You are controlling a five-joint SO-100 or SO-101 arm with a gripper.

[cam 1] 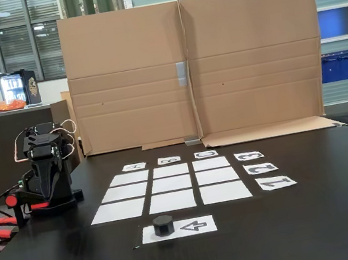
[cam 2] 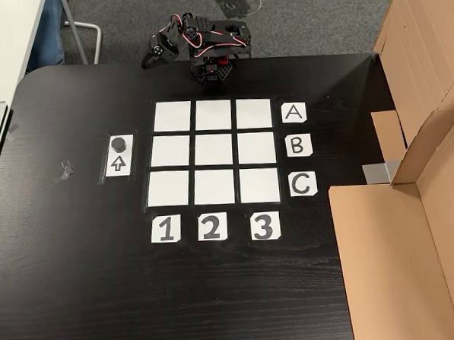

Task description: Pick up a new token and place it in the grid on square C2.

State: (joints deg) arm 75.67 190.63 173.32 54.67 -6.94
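the table (cam 2: 81,299) is dark wood-look board, smooth with a faint grain and a soft sheen near the far edge, and the grid (cam 2: 215,151) on it is nine flat matt white paper cells, with the letter and number cards (cam 2: 296,145) of the same paper printed in grey. the token (cam 1: 163,225) looks like matt, dark grey plastic, resting on the white arrow sheet (cam 1: 194,226). behind stands dull brown corrugated cardboard (cam 1: 249,56), creased and patched with grey tape, and the arm (cam 1: 47,172) is black plastic with a slight gloss.

even, soft indoor light in both fixed views; the dark worktop (cam 1: 325,224) shows a faint sheen, shadows are weak, and both pictures are sharp, with bright white paper cells.
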